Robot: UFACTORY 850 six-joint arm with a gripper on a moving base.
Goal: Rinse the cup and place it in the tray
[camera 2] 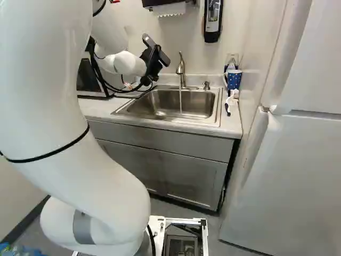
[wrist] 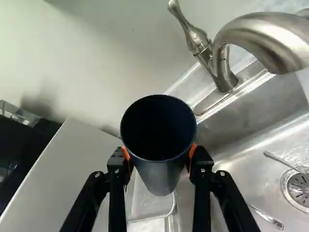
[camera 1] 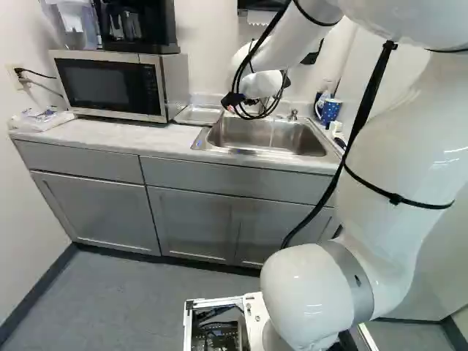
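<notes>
In the right base view my gripper (camera 2: 154, 63) is a dark shape left of the faucet, its fingertips hard to make out. The wrist view shows the gripper (wrist: 159, 157) shut on a dark cup (wrist: 161, 179), orange pads against both sides and the cup's mouth facing the camera. Past the cup's base lies the tray (wrist: 149, 205), partly hidden by it; the left base view shows the tray (camera 1: 199, 114) between microwave and sink. A thin water stream (camera 2: 180, 101) falls from the faucet (camera 2: 181, 69) into the sink (camera 2: 136, 106).
A microwave (camera 1: 110, 84) stands left of the tray in the left base view. Cutlery (wrist: 265, 216) lies in the sink near the drain (wrist: 299, 188). A blue dotted cup (camera 2: 234, 80) and a brush (camera 2: 228, 109) are on the counter by the right wall, near a refrigerator (camera 2: 287, 176).
</notes>
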